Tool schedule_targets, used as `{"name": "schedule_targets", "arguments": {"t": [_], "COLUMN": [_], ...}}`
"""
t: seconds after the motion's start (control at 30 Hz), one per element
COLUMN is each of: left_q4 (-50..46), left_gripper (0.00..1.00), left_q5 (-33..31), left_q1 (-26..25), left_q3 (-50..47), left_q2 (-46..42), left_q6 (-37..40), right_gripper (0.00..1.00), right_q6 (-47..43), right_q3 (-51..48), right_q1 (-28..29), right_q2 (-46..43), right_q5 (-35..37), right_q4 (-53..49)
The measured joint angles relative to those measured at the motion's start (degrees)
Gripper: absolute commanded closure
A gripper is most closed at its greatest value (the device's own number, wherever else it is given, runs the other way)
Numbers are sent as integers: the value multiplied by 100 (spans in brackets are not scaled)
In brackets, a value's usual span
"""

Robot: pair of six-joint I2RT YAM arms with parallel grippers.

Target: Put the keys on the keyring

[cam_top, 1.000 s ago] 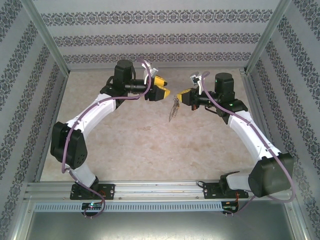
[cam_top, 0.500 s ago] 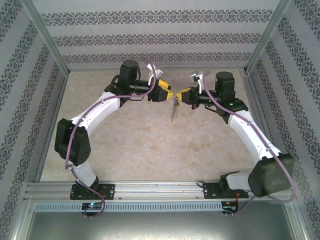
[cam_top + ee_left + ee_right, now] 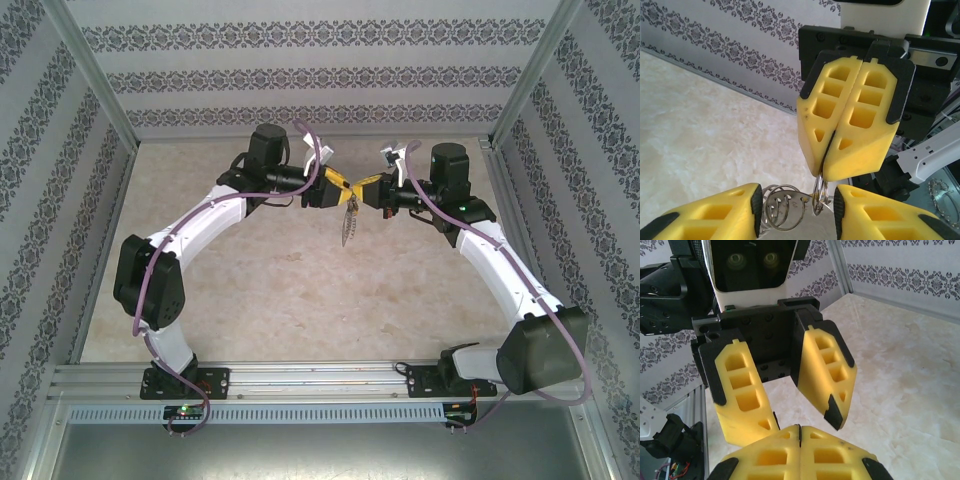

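Observation:
The keyring (image 3: 348, 222) hangs in the air over the middle of the table as a short string of silvery rings. My right gripper (image 3: 363, 186) is shut on its top ring (image 3: 820, 192), which is pinched between the yellow fingertips (image 3: 840, 165). My left gripper (image 3: 338, 184) faces it tip to tip. Its jaws (image 3: 797, 196) stand apart on either side of the lower rings (image 3: 782, 207), and the left pad (image 3: 756, 210) is close against them. From the right wrist, the shut right gripper (image 3: 800, 429) points at the open left fingers (image 3: 827, 375). I cannot make out the keys.
The beige marbled tabletop (image 3: 280, 290) is boxed in by patterned walls (image 3: 300, 80) and aluminium posts (image 3: 95, 75). A metal rail (image 3: 320, 380) carrying both arm bases runs along the near edge.
The left arm has swung right until its gripper meets the right one. Its jaws have narrowed around the hanging rings. The right gripper has stayed shut and in place.

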Motion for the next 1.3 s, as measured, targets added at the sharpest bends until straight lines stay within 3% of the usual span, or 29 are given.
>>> {"name": "schedule_targets", "arguments": {"t": [0.37,0.67,0.97,1.3], "left_q4": [-17,-7,109,323], "left_gripper": [59,74,68,85], "left_q5": [-37,-48,-72,-17], "left_q1": [-44,-44,-44,-46], "left_q3": [2,0,-48,-85], "left_q2": [-2,-7,-33,-46], "left_q6": [15,13,-31,-179], "right_gripper": [100,100,100,100], "right_q6": [0,0,0,-2], "right_q3": [0,0,0,-2], "right_q1": [0,0,0,-2], "right_q2": [-2,-2,-2,-2], "right_q5": [0,0,0,22], "right_q4": [0,0,-2,0]}}
